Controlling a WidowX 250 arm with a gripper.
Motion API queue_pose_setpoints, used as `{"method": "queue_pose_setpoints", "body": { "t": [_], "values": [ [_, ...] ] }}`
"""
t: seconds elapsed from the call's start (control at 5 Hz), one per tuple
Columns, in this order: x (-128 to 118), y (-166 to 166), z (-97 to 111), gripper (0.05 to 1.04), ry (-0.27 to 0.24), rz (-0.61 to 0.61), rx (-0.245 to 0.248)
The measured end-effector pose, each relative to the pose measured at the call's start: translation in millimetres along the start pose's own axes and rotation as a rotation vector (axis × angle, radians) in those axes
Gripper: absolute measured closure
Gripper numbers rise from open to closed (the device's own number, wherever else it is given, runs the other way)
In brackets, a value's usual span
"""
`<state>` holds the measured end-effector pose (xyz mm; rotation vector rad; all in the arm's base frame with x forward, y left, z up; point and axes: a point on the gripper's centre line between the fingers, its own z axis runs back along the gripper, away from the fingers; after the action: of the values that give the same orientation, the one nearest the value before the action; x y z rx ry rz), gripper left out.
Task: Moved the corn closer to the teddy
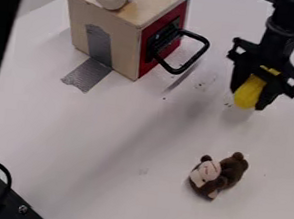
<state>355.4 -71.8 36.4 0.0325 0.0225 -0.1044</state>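
white table [92, 140] under wooden box [127, 43], which stands well apart from the corn. black gripper [251, 97] is parted to the corn's width, pinching it. brown teddy [226, 175] lies nearer the camera. yellow corn [246, 93] sits between the fingers, tilted, near the tabletop. probably light, stiff, slick (likely plastic), not fragile; best gripped across its middle.

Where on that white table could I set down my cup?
The widest bare patch of table lies between the wooden box and the teddy. There's also room below the teddy. It's more crowded at upper right, where the pincer grips the corn near the box's handle.
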Motion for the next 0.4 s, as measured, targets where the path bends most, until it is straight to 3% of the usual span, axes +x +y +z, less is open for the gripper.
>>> {"method": "queue_pose_setpoints", "body": {
  "t": [0.2, 0.4],
  "values": [
    [-36.3, -3.3, -15.5, 0.457, 0.042, 0.014, -0.025],
    [-59.8, -4.0, -39.4, 0.458, 0.04, 0.025, -0.039]
  ]
}}
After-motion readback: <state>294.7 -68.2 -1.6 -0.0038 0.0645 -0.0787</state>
